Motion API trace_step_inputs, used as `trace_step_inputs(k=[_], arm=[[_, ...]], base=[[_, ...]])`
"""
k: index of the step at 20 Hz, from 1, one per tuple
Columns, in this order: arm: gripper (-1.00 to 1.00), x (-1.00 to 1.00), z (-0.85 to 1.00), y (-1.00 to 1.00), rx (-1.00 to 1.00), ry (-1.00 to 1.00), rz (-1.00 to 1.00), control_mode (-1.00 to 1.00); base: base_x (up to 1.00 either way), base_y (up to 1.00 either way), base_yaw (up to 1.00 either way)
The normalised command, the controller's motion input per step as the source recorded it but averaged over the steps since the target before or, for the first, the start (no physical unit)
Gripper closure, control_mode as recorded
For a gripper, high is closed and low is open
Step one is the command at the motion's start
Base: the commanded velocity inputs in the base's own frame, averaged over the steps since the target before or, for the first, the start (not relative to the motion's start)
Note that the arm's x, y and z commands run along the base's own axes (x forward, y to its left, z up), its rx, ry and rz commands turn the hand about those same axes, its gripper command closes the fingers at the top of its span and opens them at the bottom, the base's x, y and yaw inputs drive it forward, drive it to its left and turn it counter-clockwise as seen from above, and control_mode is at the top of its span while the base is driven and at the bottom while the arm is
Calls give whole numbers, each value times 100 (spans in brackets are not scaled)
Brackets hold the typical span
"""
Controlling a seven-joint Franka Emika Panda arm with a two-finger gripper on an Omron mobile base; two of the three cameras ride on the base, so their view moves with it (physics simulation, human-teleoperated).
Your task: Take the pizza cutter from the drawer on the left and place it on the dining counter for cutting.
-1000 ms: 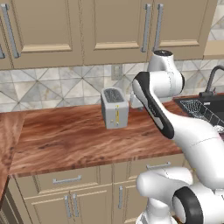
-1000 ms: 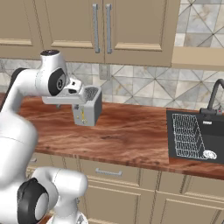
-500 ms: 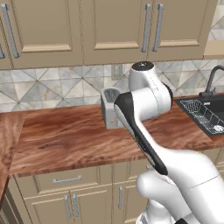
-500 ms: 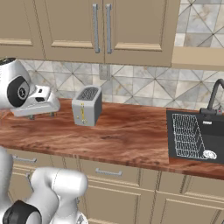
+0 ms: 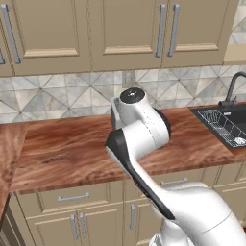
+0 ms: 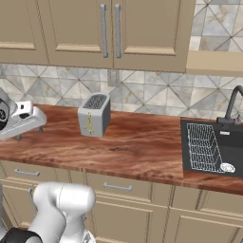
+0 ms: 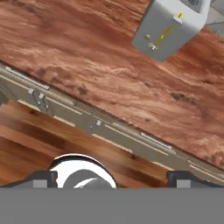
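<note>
My gripper (image 7: 111, 177) is open, its two dark fingertips (image 7: 43, 177) far apart with nothing between them. It hangs over the front edge of the wood counter (image 6: 137, 147) at the far left of the right base view, as the gripper (image 6: 30, 133). A wide shallow beige drawer (image 5: 72, 197) with a silver bar handle sits shut under the counter on the left. This drawer (image 6: 26, 173) lies below the hand. The pizza cutter is hidden. The dining counter is out of view.
A grey toaster (image 6: 95, 114) stands on the counter right of the hand, also as the toaster (image 7: 168, 26). A black sink with a wire rack (image 6: 206, 149) is at the right end. Upper cabinets (image 5: 125, 29) hang above. My arm (image 5: 139, 129) crosses mid-counter.
The arm has swung left along the counter. The hand went from in front of the toaster to the far left, over the counter's front edge. The base has not moved.
</note>
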Motion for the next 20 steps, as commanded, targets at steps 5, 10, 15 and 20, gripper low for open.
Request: trace_step_inputs(k=[5,10,15,20], arm=[[-100,0,-61,49,-9,-16,42,-100],[-100,-1,-60,61,-12,-19,35,-100],[-100,-13,-49,70,-16,-19,20,-100],[-100,-18,-34,58,-14,-18,7,-100]], base=[[0,0,0],[0,0,0],[0,0,0],[0,0,0]])
